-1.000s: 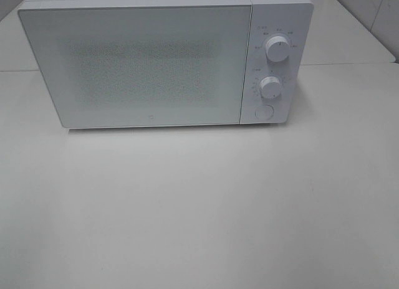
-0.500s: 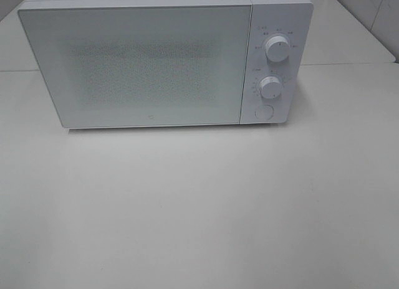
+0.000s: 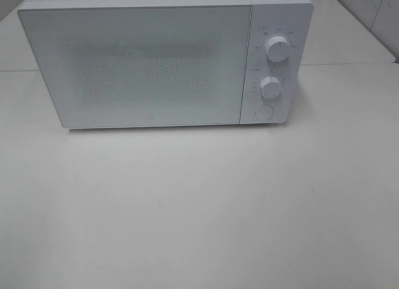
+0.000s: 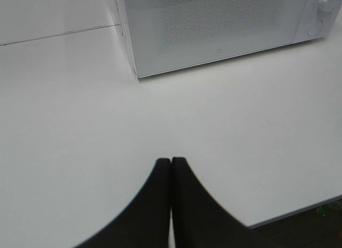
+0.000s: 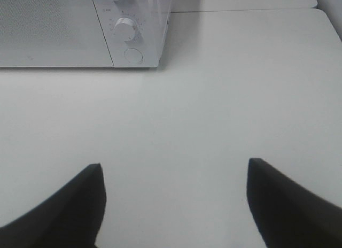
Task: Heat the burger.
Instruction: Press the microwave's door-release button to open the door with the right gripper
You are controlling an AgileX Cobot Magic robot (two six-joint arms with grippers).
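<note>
Sitting toward the back of the white table (image 3: 199, 208), the white microwave (image 3: 156, 65) faces the high camera squarely.

Door (image 3: 134, 68): closed and flush with the control panel. Its speckled window reads as opaque in all three views, so the cavity behind it cannot be made out.

Control panel, on the right end of the front, from top to bottom: upper knob (image 3: 276, 47), lower knob (image 3: 270, 88), round button (image 3: 264, 112).

Burger: not visible in any view. I cannot tell where it is, nor whether it lies behind the closed door.

Left gripper (image 4: 171, 168), seen from its wrist camera: the two black fingers (image 4: 157, 205) are pressed together along their inner faces, with no gap at the tips and nothing between them. It points across bare table toward the microwave's left front corner, well short of it. The table's near edge (image 4: 294, 211) shows beside it. Whether the tips touch the tabletop, I cannot tell.

Right gripper (image 5: 173, 162), seen from its wrist camera: the fingers (image 5: 69, 205) are spread wide, with only bare tabletop showing between them. It grips nothing. It points toward the control-panel end of the microwave, with the lower knob and round button in view ahead, well apart from the fingertips.

A seam (image 3: 349, 63) behind the microwave marks a second tabletop butted against the first.
</note>
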